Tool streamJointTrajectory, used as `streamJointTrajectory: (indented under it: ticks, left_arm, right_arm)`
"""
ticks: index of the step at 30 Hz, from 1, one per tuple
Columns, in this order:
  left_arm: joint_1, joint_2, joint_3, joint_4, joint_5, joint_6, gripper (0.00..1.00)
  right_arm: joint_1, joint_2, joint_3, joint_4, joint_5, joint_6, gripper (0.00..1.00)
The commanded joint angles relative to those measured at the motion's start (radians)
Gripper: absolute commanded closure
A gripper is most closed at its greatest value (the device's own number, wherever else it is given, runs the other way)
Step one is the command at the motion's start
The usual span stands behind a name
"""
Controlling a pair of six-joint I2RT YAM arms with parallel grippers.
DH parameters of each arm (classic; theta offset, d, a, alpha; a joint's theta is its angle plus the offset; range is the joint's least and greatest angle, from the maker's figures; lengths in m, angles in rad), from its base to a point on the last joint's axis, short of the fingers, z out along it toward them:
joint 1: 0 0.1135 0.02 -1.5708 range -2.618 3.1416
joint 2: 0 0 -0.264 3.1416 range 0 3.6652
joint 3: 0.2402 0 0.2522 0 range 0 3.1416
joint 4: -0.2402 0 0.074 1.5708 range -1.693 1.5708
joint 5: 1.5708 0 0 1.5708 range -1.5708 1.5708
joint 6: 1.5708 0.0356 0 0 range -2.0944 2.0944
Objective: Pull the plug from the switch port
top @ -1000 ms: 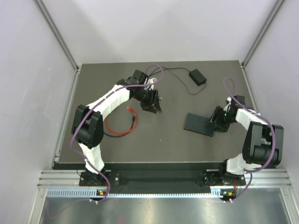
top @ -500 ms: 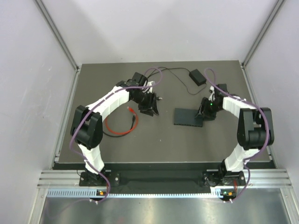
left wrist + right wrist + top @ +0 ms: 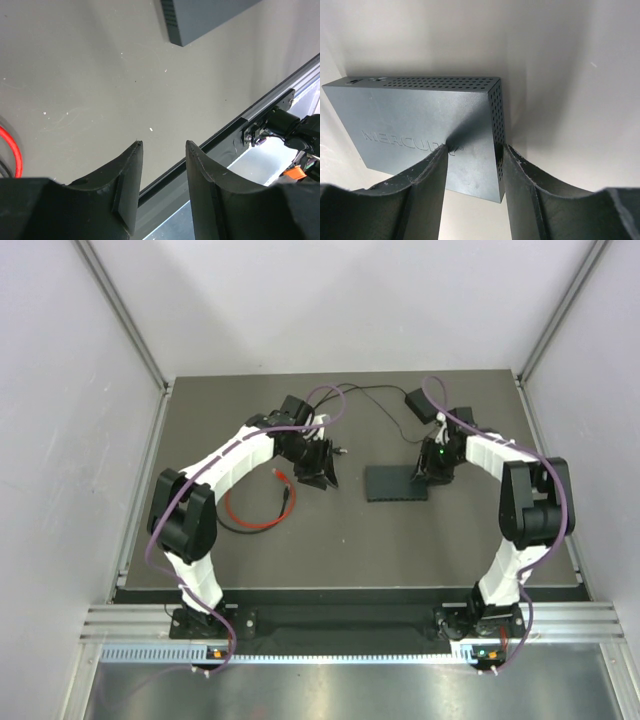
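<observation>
Switch port [image 3: 354, 81] is showing only as what looks like a small dark recess at the far-left end of the perforated edge of the flat black box [image 3: 415, 120], too small to make out further. The box is lying flat on the dark table [image 3: 400, 550], a little right of centre and about midway between front and back, with raised lettering facing up on its top face.

The right gripper [image 3: 475, 147] is sitting at the box's right end with its fingers spread, straddling the middle of that edge. One fingertip is reaching over the top face, and the other is hanging just beside the perforated side wall. Whether either pad is pressing on the box I cannot tell.

The left gripper [image 3: 164, 145] is hovering over bare table to the left of the box, apart from it. Its fingers are parted with nothing between them, and a corner of the box is showing at the top of its wrist view.

The red cable [image 3: 16, 152] is lying in a loop on the table beside the left arm, well apart from the box. Its small red plug [image 3: 282, 477] is resting near the left gripper.

Behind the box, the power brick [image 3: 422, 403] is sitting near the table's back edge, with its thin cords trailing leftwards and forwards.
</observation>
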Motion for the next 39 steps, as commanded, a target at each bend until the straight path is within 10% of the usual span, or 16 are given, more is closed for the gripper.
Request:
streamJointTrajectory:
  ticks: [1, 17, 25, 28, 34, 39]
  left_arm:
    - [0.004, -0.040, -0.002, 0.021, 0.004, -0.010, 0.55]
    - [0.006, -0.053, -0.017, 0.021, -0.007, 0.001, 0.55]
    - [0.006, -0.062, -0.019, 0.028, 0.004, 0.022, 0.49]
    - [0.007, -0.077, -0.043, 0.017, -0.022, 0.037, 0.40]
    - [0.015, -0.146, -0.131, 0.021, -0.068, 0.067, 0.01]
    - [0.017, -0.244, -0.235, 0.060, -0.105, 0.015, 0.01]
  right_arm:
    - [0.044, 0.043, 0.055, 0.022, 0.039, -0.019, 0.54]
    - [0.077, 0.014, 0.086, -0.022, 0.096, 0.016, 0.52]
    - [0.077, -0.111, 0.155, -0.198, 0.258, -0.045, 0.32]
    - [0.076, -0.193, 0.107, -0.231, 0.264, -0.050, 0.01]
    - [0.083, -0.367, -0.089, -0.202, 0.179, 0.062, 0.00]
    - [0.108, -0.547, -0.227, -0.134, 0.123, 0.136, 0.00]
